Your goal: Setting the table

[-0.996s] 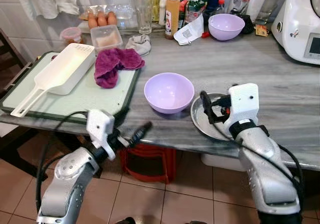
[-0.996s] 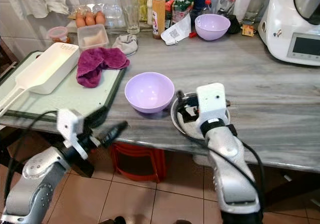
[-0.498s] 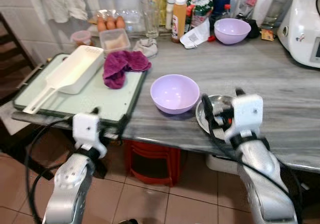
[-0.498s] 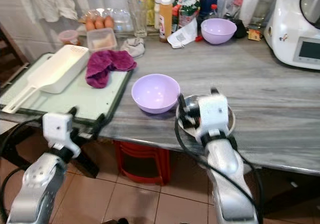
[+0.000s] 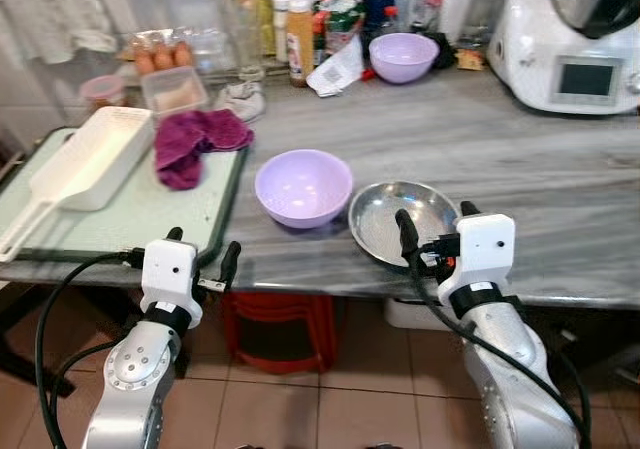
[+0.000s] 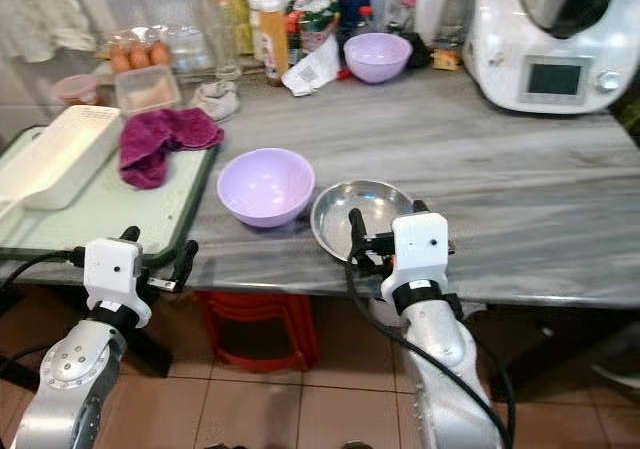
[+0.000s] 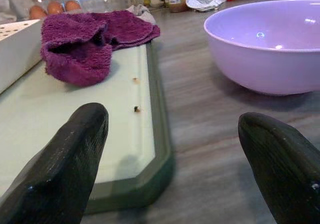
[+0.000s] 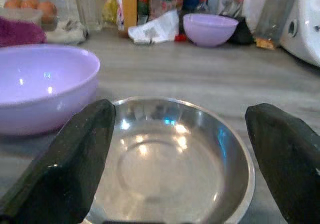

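Nearby, at the front edge of the grey counter [image 5: 560,199]: steel dish [image 5: 402,221], empty, flat on the stone, just right of the lilac bowl [image 5: 303,185] and close beside it without clear contact. Right gripper [image 5: 433,232] at the dish's near rim, black fingers [image 8: 75,159] spread wide to either side of it, holding nothing; seen through the right wrist view, dish [image 8: 172,159] centred between both fingers. Left of the lilac bowl: green cutting board [image 5: 130,219], bearing a crumpled magenta cloth [image 5: 193,140] at its far right corner and a white handled tray [image 5: 82,164] further left. Left gripper [image 5: 202,254] low at the board's near right corner, just above the counter edge, jaws parted and empty; through the left wrist view, board corner [image 7: 150,184] and bowl [image 7: 265,44] ahead between the fingers [image 7: 65,169]. Behind the lilac bowl, against the wall: second lilac bowl [image 5: 403,56], bottles [image 5: 298,27], eggs [image 5: 160,59], a small lidded tub [image 5: 175,91]. Far right of the dish: white kitchen machine [image 5: 575,34] with a small screen.
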Controlling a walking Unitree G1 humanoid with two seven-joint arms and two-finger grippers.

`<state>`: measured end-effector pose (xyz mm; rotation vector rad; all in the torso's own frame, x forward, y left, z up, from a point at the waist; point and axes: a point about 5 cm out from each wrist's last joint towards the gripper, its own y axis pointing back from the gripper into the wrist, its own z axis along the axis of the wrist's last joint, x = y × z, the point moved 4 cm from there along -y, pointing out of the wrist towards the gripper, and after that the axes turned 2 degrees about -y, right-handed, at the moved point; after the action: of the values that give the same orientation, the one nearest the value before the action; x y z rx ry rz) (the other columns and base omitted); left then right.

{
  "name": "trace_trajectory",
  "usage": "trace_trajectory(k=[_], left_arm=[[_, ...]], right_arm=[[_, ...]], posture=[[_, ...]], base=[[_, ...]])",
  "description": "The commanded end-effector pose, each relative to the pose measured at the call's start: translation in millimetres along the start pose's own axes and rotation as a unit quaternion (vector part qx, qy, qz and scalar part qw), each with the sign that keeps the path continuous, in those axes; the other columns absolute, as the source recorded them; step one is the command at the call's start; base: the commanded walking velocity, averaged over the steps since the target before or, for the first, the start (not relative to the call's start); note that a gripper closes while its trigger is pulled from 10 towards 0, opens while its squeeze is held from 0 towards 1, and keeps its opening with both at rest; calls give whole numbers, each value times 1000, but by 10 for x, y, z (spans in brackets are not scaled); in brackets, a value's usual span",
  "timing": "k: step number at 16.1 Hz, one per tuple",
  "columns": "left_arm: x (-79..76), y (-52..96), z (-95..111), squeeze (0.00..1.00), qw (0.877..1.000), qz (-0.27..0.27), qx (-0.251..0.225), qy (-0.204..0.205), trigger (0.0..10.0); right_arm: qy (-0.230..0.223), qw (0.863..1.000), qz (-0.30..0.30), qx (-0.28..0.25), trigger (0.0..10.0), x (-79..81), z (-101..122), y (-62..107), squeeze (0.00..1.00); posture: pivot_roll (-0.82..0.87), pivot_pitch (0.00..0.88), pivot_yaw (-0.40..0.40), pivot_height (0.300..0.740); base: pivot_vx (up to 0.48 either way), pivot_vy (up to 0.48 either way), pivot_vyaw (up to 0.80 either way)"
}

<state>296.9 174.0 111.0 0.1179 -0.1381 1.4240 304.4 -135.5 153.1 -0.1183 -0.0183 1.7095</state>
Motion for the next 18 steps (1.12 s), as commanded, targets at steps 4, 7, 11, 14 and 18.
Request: trace_trajectory(k=[4, 7, 11, 14, 18], left_arm=[[22, 59, -106, 0, 999, 22, 24, -2, 10000], [-73, -24, -39, 0, 1000, 9, 16, 6, 10000], [-78, -140, 27, 0, 1000, 10, 7, 7, 10000], [-53, -184, 28, 0, 1000, 17, 7, 10, 10000], [-68, -253, 65, 0, 1000, 10, 1, 11, 10000]], right_arm=[[1, 1000, -2, 9, 10000, -64, -1, -47, 0], [27, 998, -45, 33, 10000, -182, -97, -9, 0], [7, 997, -71, 33, 10000, -214, -98, -14, 0], [-1, 997, -75, 15, 10000, -182, -37, -103, 0], [-25, 996, -90, 1, 10000, -109, 32, -165, 0]], posture=[[-128, 91, 27, 740], [-132, 110, 56, 740], [-135, 101, 60, 740], [-149, 90, 68, 740], [-162, 84, 73, 740]], base=[[0, 0, 0], [-262, 0, 0], [-276, 0, 0], [-311, 0, 0], [-314, 0, 0]])
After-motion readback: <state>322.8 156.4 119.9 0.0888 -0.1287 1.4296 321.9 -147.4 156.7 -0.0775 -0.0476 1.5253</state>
